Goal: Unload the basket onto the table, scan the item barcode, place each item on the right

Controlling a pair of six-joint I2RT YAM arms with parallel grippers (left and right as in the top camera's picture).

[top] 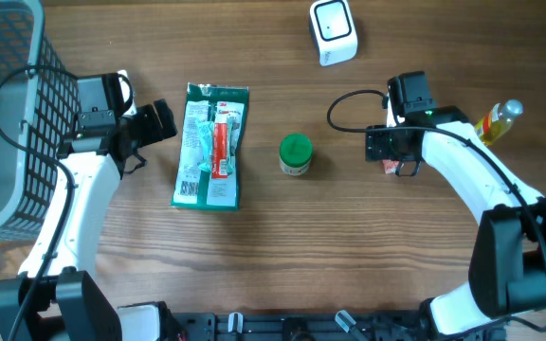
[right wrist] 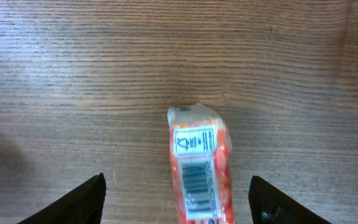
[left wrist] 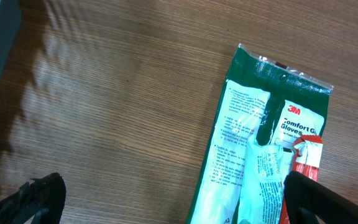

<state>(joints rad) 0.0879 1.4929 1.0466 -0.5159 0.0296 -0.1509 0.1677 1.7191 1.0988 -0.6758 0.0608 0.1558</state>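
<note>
An orange snack packet (right wrist: pixel 201 168) lies flat on the wooden table with its white barcode label facing up. My right gripper (right wrist: pixel 178 180) hangs over it, open, with a finger on each side and neither touching it. From overhead only a corner of the packet (top: pixel 390 169) shows under the right gripper (top: pixel 396 153). A white barcode scanner (top: pixel 333 31) stands at the far edge. My left gripper (left wrist: pixel 173 202) is open wide at the top left corner of a green glove package (left wrist: pixel 260 149), and its right finger (left wrist: pixel 316 199) is over the package.
A small jar with a green lid (top: pixel 295 154) stands between the glove package (top: pixel 211 145) and the right gripper. A yellow bottle (top: pixel 499 121) lies at the right. A dark mesh basket (top: pixel 3 114) fills the far left.
</note>
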